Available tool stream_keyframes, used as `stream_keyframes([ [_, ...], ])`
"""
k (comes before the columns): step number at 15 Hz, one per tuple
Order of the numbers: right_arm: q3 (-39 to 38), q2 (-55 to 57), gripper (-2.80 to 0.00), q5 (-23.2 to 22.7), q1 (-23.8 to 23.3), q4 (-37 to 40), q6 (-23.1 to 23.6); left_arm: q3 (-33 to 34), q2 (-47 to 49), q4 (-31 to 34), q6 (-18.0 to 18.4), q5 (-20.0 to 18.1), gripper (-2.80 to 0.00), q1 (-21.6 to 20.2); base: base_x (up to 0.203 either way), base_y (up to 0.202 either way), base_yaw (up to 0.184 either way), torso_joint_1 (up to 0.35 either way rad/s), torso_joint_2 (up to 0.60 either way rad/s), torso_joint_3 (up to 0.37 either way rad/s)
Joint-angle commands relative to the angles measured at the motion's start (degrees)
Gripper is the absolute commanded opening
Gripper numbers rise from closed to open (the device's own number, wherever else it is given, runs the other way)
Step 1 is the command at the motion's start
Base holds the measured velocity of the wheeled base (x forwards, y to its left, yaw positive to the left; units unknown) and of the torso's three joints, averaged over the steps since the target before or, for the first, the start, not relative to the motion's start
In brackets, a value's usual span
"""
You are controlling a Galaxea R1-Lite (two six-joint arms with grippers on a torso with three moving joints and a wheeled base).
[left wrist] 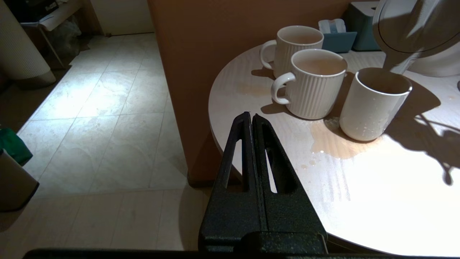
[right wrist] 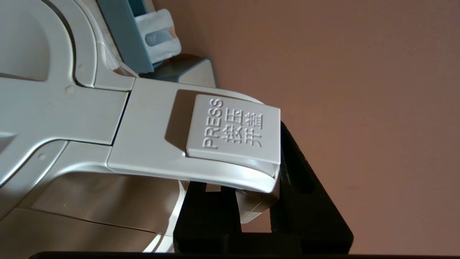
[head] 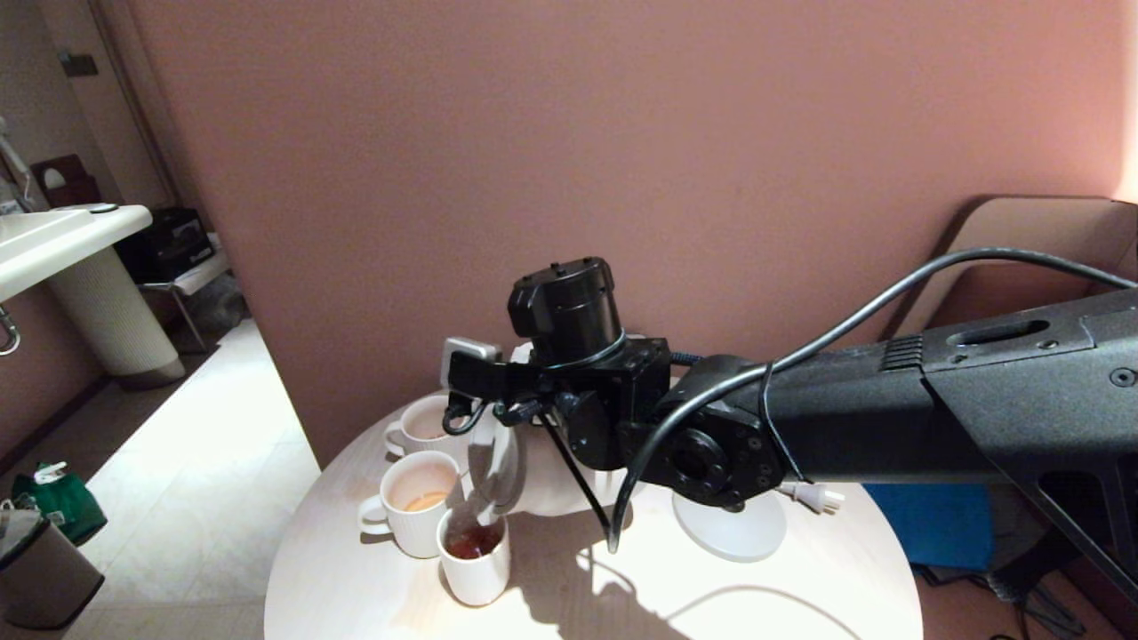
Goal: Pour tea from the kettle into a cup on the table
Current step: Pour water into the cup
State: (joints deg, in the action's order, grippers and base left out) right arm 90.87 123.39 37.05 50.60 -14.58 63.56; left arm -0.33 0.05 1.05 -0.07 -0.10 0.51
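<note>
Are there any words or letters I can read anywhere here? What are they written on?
"PRESS": raised letters on the kettle's lid button, at the top of the handle.
"按压开盖": raised Chinese characters beside it on the same button.
The white packet in the blue-grey box behind the kettle has a printed patch, too blurred to read.
No writing shows on the cup or the two mugs.

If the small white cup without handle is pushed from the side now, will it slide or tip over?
The cup looks taller than wide and holds tea, so a high push may tip it. It stands at a wet spill on the table, so a low push would probably make it slide. The ribbed mug close beside would likely block it.
</note>
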Motion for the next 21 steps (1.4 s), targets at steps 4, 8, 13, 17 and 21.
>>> stream_keyframes([
  [4, 0.2, 0.3, -2.80, 0.5, 0.1, -0.1, 1.6, 0.0, 0.0, 0.0, 0.0, 0.0, -2.80, -0.1, 0.000, 0.000, 0.000, 0.000, 0.00, 0.000],
  [8, 0.4, 0.4, -2.80, 0.4, 0.1, -0.2, 1.5, 0.0, 0.0, 0.0, 0.0, 0.0, -2.80, 0.0, 0.000, 0.000, 0.000, 0.000, 0.00, 0.000],
  [13, 0.1, -0.1, -2.80, 0.6, 0.3, -0.6, -3.5, 0.0, 0.0, 0.0, 0.0, 0.0, -2.80, 0.0, 0.000, 0.000, 0.000, 0.000, 0.00, 0.000],
  [17, -3.3, -2.1, -2.80, 0.6, -1.3, -0.2, -15.7, 0.0, 0.0, 0.0, 0.0, 0.0, -2.80, 0.0, 0.000, 0.000, 0.000, 0.000, 0.00, 0.000],
  [21, -14.4, -6.0, -2.80, 0.4, -2.9, -0.7, -30.8, 0.0, 0.0, 0.0, 0.0, 0.0, -2.80, 0.0, 0.000, 0.000, 0.000, 0.000, 0.00, 0.000],
])
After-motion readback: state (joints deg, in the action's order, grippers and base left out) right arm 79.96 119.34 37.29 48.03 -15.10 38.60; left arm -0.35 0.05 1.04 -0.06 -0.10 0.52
